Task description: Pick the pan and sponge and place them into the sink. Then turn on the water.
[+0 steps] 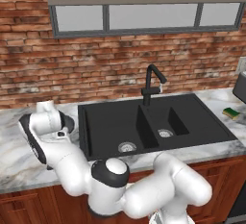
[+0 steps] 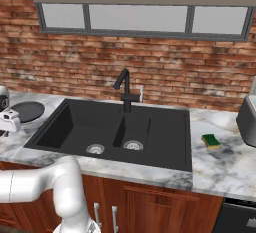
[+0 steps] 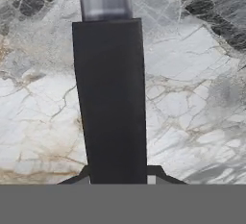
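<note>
Right now your pan [image 2: 27, 111] lies on the marble counter [image 3: 192, 98] left of the sink [image 2: 165, 137], its black handle [image 3: 111, 103] running straight up from between the gripper [image 3: 117, 172] tips, which are clamped on it; the sponge [image 2: 211, 141] lies well apart, right of the sink.

One pan [image 2: 27, 111], one sponge [image 2: 211, 141], one double-basin sink [image 2: 165, 147] with two steel drains, one gooseneck faucet [image 2: 124, 89] and one toaster [image 2: 247, 119] on the counter.

We see a marble counter [image 2: 220, 169] below a brick wall [image 2: 150, 79], a window [image 2: 135, 19] above, a toaster [image 2: 247, 119] at the counter's right end.
</note>
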You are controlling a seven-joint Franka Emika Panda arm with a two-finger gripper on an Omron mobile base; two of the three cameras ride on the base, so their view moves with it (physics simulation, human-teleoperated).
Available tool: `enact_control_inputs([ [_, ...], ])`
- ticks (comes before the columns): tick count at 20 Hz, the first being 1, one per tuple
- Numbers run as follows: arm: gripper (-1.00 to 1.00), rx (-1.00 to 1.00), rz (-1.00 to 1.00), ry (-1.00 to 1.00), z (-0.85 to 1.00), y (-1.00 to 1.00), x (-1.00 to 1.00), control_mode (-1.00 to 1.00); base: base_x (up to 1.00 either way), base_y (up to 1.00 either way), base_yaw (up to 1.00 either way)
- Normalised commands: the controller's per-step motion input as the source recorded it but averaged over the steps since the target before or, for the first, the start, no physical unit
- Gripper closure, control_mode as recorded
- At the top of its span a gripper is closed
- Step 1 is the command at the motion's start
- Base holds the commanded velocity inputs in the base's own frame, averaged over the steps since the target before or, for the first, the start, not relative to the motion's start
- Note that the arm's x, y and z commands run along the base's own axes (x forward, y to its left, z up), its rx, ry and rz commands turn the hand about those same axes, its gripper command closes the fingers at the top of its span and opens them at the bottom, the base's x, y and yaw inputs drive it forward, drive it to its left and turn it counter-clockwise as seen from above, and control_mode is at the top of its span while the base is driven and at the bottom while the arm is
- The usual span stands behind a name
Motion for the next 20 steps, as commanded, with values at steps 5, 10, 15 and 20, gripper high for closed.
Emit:
enact_control_inputs([
  [5, 1.0, 0.06, -0.11, -0.01, 0.56, -0.71, -0.27, -1.0, 0.0, 0.0, 0.0],
  [10, 1.0, 0.01, -0.14, 0.0, 0.38, -0.95, -0.15, -1.0, 0.0, 0.0, 0.0],
  [15, 1.0, 0.0, -0.15, 0.0, 0.19, -1.0, -0.18, -1.0, 0.0, 0.0, 0.0],
  [20, 1.0, 0.0, -0.06, 0.12, -0.1, -0.63, 0.25, -1.0, 0.0, 0.0, 0.0],
])
